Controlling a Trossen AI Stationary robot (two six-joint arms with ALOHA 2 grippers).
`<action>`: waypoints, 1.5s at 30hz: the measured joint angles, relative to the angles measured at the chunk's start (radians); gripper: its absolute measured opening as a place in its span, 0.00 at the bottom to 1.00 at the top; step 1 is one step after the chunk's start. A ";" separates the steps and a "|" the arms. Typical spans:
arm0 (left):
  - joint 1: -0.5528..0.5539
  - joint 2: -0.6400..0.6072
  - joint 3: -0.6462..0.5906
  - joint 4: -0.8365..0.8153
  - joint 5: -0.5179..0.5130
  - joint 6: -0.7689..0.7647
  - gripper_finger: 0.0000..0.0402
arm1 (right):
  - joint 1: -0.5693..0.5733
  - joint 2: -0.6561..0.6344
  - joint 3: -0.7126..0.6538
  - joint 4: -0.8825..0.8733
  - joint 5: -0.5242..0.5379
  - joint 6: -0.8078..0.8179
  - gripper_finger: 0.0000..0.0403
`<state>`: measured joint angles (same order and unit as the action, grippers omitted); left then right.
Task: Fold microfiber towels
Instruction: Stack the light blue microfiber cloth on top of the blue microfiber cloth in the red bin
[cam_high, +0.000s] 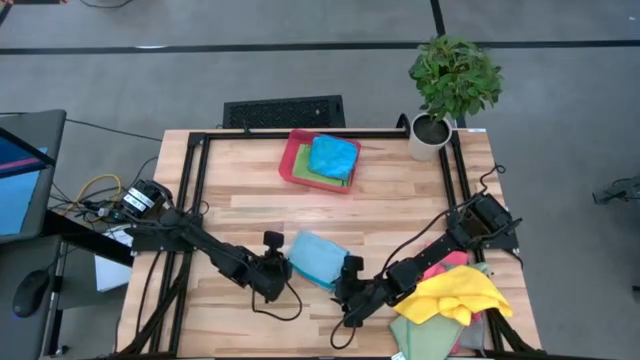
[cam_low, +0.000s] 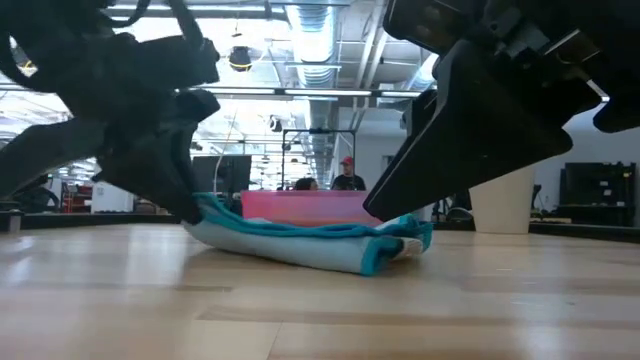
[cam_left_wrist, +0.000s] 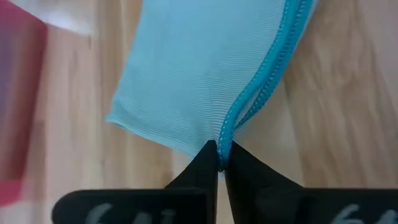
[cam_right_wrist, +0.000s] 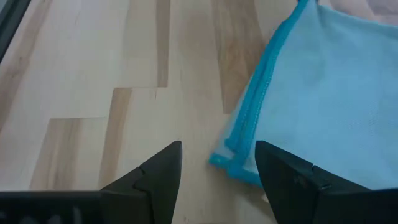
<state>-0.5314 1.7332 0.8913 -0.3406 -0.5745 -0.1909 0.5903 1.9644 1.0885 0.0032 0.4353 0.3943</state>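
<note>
left gripper (cam_high: 283, 268): both fingers (cam_left_wrist: 200, 167) are pressed together, pinching the stitched hem of the light blue towel (cam_high: 315, 257) at the towel's corner nearest this gripper. the left arm reaches in low from the left side of the worktop (cam_high: 250, 205), forearm nearly level, wrist bent so the gripper meets the towel edge just above the surface.

the light blue towel lies folded on the worktop between the two grippers. in the low view its layers are stacked and bunched, with the darker blue hem showing along the fold.

right gripper (cam_high: 352, 292): fingers spread apart, holding nothing. they hover just over the bare wood with the near corner of the same towel just ahead of the fingertips. the right arm slopes down from the right side of the worktop, elbow raised, forearm angled toward the towel.

beyond the right arm, a yellow towel (cam_high: 455, 297) is heaped on a pink towel (cam_high: 440, 266) and a green towel (cam_high: 425, 335). farther out from both grippers, a red tray (cam_high: 291, 160) holds a blue folded towel (cam_high: 332, 155) on top of a green folded towel (cam_high: 322, 177). a potted plant (cam_high: 450, 85) stands past the tray at the far right corner.
</note>
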 joint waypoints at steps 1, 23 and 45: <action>0.000 0.000 0.000 0.008 0.002 -0.008 0.02 | 0.000 0.000 0.000 0.000 0.002 0.000 0.57; 0.012 0.003 0.006 0.046 0.134 -0.102 0.12 | -0.017 0.102 0.001 0.022 0.100 -0.080 0.57; -0.008 0.003 0.009 0.236 0.261 -0.101 0.13 | 0.076 0.058 0.006 -0.151 0.156 0.051 0.08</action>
<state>-0.5397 1.7367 0.9004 -0.1047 -0.3132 -0.2924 0.6667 2.0227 1.0950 -0.1477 0.5912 0.4451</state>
